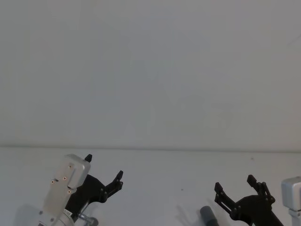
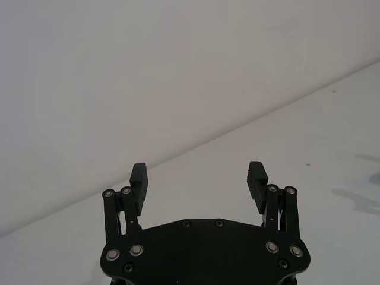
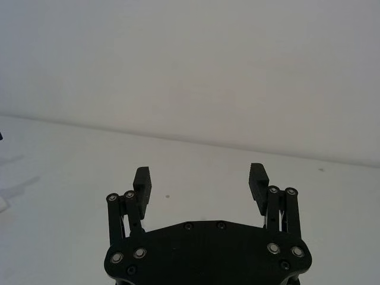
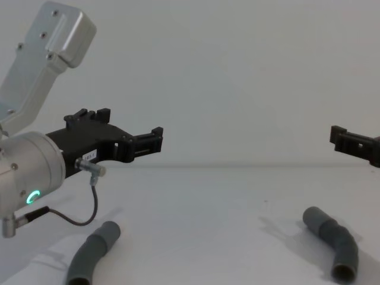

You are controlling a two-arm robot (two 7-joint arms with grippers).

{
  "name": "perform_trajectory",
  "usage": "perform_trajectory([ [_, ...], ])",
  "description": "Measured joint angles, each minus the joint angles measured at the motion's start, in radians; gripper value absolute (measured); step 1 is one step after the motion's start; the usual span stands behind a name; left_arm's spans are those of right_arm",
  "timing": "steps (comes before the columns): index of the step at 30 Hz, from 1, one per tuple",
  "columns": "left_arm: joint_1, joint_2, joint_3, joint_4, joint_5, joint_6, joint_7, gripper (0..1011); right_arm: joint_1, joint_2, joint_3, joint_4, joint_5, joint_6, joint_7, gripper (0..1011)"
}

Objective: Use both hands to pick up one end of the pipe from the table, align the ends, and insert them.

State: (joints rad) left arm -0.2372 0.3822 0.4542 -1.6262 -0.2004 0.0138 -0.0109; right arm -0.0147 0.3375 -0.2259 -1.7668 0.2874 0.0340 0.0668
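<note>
Left gripper [image 2: 198, 175]: wide open, empty, above the table [image 4: 202, 205]. Right gripper [image 3: 200, 177]: wide open, empty. Left hose piece [image 4: 94, 250], right hose piece [image 4: 333, 238]: lying on table, well apart.

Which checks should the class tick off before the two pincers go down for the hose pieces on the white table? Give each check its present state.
1. Is the left pincer open and empty: ok.
2. Is the right pincer open and empty: ok.
3. Are both pieces on the table: ok. The left hose piece lies on the left pincer's side and the right hose piece on the right pincer's side.
4. Are the pincers down at the hoses: not ok. Both hang above the table, touching neither piece.
5. Are the hose ends aligned: not ok. The pieces lie far apart.
6. Which end bears the narrower tip: cannot tell.
</note>
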Motion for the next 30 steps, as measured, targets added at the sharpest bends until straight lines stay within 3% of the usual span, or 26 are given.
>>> perform_trajectory([
  [30,0.000,0.000,0.000,0.000,0.000,0.000,0.000,1001,0.000,0.000,0.000,0.000,0.000,0.000,0.000,1002],
])
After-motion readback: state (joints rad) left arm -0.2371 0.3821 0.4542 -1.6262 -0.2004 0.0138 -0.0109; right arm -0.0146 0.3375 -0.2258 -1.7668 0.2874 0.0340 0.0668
